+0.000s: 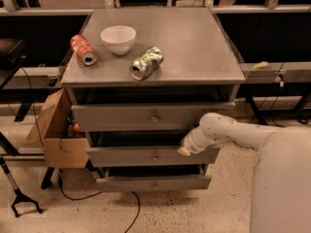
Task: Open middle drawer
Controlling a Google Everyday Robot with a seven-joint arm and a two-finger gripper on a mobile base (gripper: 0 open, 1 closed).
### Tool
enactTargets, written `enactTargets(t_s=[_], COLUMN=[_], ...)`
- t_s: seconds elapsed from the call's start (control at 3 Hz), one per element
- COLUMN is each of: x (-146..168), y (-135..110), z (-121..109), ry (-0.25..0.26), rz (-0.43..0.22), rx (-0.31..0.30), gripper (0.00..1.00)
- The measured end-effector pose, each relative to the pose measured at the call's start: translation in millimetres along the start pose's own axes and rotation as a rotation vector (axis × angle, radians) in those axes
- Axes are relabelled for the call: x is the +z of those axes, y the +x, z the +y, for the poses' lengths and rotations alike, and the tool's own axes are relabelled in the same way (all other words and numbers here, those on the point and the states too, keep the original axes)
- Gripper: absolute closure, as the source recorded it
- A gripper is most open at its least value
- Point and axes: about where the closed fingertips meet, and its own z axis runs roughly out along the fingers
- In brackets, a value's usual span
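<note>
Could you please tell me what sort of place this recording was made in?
Probably a lab or workshop: a grey metal cabinet, a cardboard box and a loose cable on the speckled floor. The gripper is at the middle drawer's top edge, right of centre.

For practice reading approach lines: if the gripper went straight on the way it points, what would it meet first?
Likely the middle drawer: the gripper sits at its front's upper edge, though depth is unclear.

1. the gripper (185,150), set at the upper right edge of the middle drawer (146,157), is seen as a white body with a small tan tip.
2. the arm (231,130) is cut off at the lower right corner.
</note>
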Motion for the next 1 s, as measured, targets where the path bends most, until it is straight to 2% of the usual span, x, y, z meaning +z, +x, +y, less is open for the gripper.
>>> enactTargets(t_s=[0.33, 0.67, 1.0], x=[0.1, 0.1, 0.1], y=[-0.5, -0.5, -0.5], z=[-0.8, -0.8, -0.8], ry=[0.000, 0.000, 0.000], rz=[0.000, 0.000, 0.000], rx=[0.000, 0.000, 0.000], gripper=[0.11, 0.00, 0.00])
